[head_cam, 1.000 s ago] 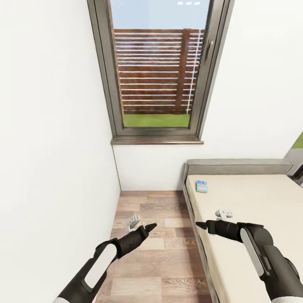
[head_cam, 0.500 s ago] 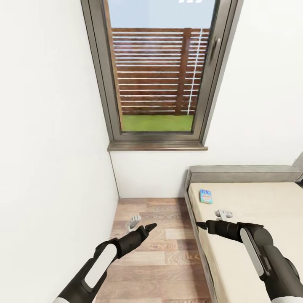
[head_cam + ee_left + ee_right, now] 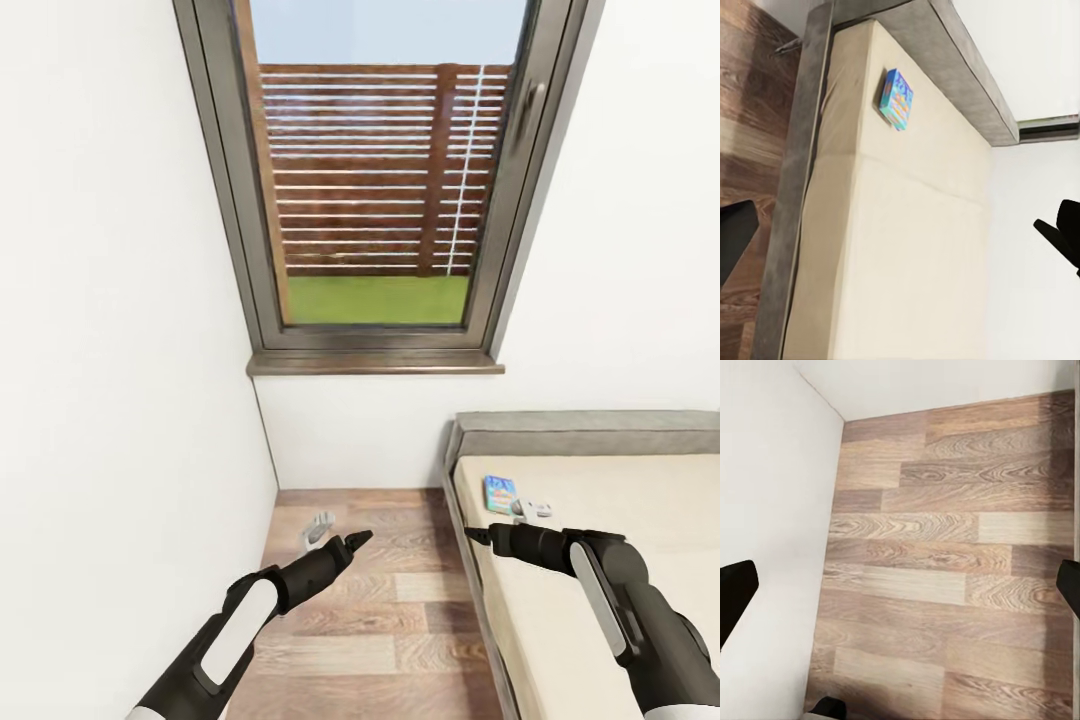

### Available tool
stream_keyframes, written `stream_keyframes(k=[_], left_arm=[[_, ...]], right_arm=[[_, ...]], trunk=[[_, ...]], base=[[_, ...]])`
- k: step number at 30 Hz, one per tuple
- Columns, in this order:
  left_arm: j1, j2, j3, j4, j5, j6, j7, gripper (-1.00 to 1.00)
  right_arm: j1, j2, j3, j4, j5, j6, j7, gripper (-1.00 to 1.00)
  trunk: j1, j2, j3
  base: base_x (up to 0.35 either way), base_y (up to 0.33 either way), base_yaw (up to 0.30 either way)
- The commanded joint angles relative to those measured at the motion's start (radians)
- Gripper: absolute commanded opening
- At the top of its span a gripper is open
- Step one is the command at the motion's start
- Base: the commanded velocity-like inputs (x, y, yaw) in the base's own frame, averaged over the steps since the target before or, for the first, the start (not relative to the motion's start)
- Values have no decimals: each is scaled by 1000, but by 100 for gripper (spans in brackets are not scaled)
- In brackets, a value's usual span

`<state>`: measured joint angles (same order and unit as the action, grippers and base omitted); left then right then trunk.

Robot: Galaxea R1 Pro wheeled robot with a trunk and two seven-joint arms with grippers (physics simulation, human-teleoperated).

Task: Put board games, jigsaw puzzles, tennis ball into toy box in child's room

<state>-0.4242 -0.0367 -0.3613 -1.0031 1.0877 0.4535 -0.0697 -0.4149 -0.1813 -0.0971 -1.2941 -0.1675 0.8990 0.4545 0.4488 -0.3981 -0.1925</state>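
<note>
Tall grey-framed window point(image 3: 375, 190) looms larger since the base has rolled forward, so the small blue board game box point(image 3: 500, 493) on the beige bed mattress point(image 3: 620, 540) sits nearer at one o'clock, both black grippers, left point(image 3: 352, 543) and right point(image 3: 478, 536), spread wide and empty

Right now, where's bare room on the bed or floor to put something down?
Most of the mattress is bare below the board game, which lies near the headboard. The wood floor between the wall and the bed frame is open. No crowded spot.
</note>
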Motion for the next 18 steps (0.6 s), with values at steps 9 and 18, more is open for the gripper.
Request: stream_keyframes(k=[9,18], left_arm=[[-1,0,0,0,4,4,-1,100],[-1,0,0,0,4,4,-1,100]], right_arm=[[-1,0,0,-1,-4,7,1,100],[-1,-2,0,-1,-4,7,1,100]], trunk=[[1,-2,-2],[1,-2,-2]], base=[[334,0,0],[334,0,0]])
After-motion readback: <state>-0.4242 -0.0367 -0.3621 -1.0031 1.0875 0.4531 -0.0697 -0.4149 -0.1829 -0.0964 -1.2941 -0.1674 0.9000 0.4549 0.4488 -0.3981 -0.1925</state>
